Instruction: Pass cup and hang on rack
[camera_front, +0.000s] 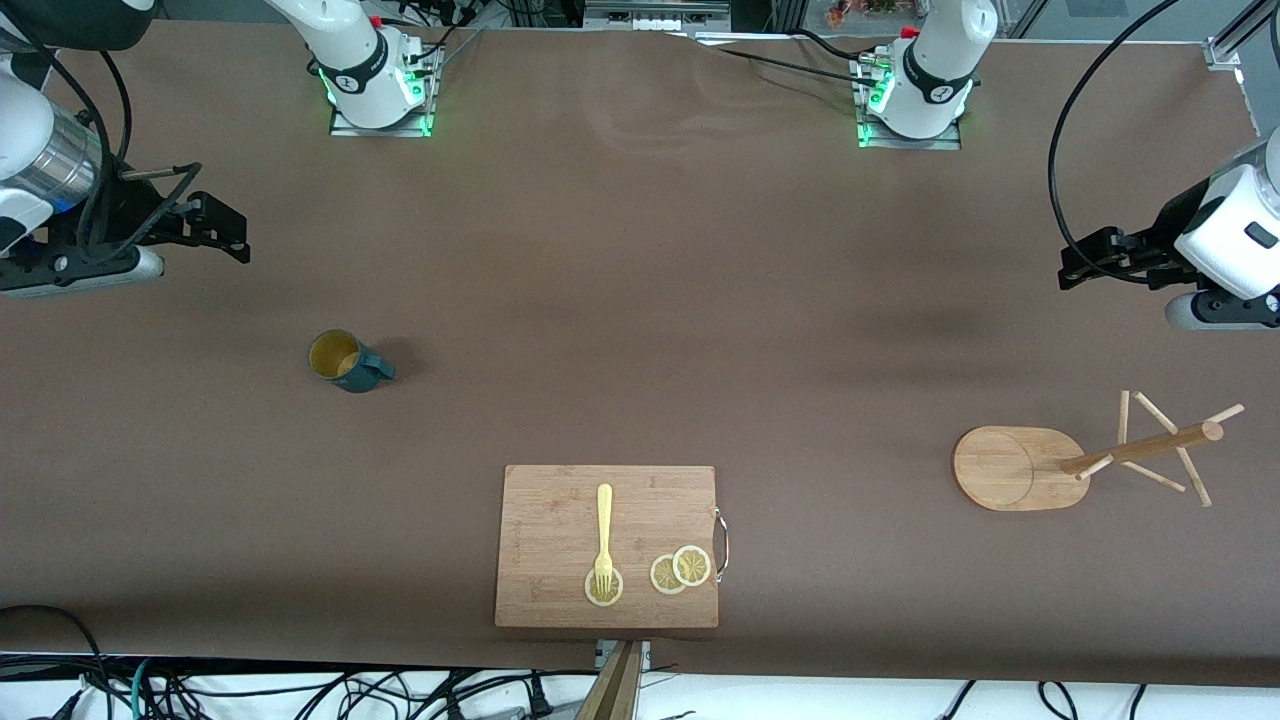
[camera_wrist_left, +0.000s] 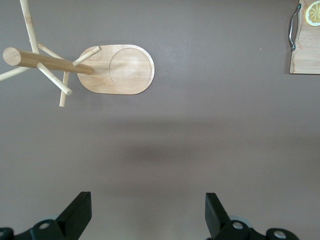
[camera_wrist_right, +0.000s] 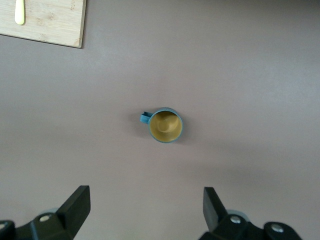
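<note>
The cup (camera_front: 345, 361) is standing upright at centre left of the front frame, directly under the spread, empty right gripper (camera_front: 215, 228) and far from the spread left gripper (camera_front: 1090, 262), which is waiting above the rack (camera_front: 1020, 468).

Brown matte table (camera_front: 640, 300); tangled cables (camera_front: 300, 695) along white edge.

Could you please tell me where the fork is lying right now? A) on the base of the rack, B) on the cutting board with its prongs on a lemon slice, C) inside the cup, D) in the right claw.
B: the fork lies on the cutting board, its prongs on a lemon slice.
</note>
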